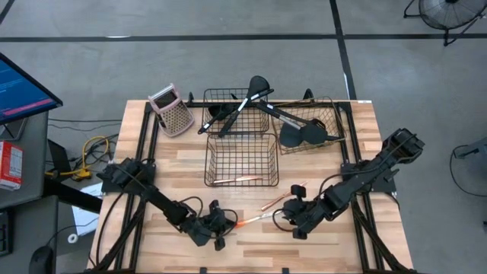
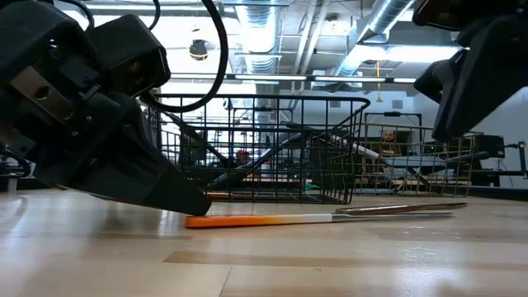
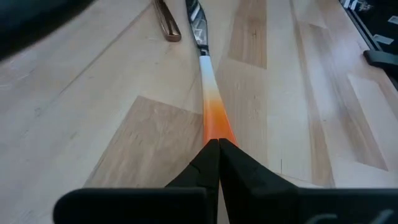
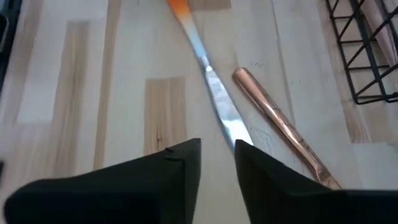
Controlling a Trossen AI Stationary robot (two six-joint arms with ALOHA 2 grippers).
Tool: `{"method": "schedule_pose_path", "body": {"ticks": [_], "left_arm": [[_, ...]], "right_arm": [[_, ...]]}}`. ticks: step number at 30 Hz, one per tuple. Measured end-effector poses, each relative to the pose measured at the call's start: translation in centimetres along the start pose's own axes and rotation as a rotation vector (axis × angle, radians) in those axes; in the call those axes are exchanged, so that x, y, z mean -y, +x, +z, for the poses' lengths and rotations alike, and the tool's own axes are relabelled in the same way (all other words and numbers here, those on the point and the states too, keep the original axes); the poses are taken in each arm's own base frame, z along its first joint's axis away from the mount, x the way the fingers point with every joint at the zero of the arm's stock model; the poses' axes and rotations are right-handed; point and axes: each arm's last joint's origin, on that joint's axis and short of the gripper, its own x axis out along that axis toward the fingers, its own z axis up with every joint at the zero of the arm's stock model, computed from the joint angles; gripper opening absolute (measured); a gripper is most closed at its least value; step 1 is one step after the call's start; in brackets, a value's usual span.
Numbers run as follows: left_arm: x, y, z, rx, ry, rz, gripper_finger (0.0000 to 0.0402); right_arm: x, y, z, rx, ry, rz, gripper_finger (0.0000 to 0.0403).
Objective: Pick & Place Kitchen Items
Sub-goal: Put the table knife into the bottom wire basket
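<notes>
I have the left gripper low on the tabletop at about 7 o'clock from the middle; in its wrist view the fingers are pressed together right at the orange handle end of the orange-handled utensil, which lies flat on the wood. Whether they actually pinch the tip I cannot tell. The right gripper sits at about 5 o'clock, over the metal end of that same utensil; its fingers stand slightly apart with the blade running under the tip of the right-hand one. Just beside it, toward 11 o'clock, lies a copper piece, touching nothing I can see. Another copper piece rests inside the near wire basket at the tabletop's middle. The two far baskets at 12 o'clock hold the black ladles and spatulas, some handles sticking out over the rims. The pink-topped grater stands at 10 o'clock.
</notes>
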Motion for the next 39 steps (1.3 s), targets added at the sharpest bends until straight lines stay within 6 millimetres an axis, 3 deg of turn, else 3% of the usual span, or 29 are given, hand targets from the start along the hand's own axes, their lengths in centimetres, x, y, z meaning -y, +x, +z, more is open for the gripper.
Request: {"method": "schedule_pose_path", "body": {"ticks": [7,10,13,22,39], "left_arm": [[-0.1,0.0,-0.2,-0.016,0.013,0.006,0.0001],[-0.2,0.1,-0.2,-0.022,0.016,0.008,0.0001],[-0.2,0.1,-0.2,-0.025,0.019,0.008,0.0001],[-0.4,0.0,-0.4,-0.034,0.024,0.007,0.0001],[-0.6,0.1,-0.5,-0.042,0.029,0.013,0.0001]], "right_arm": [[-0.1,0.3,-0.3,-0.027,-0.182,0.001,0.0187],[0.2,1.3,-0.5,-0.059,-0.209,-0.015,0.0235],[0.5,2.8,-1.0,-0.101,-0.228,-0.042,0.0258],[0.2,6.5,-1.4,-0.112,-0.303,0.017,0.0247],[1.8,7.9,-1.3,-0.098,-0.291,0.001,0.0191]]}}
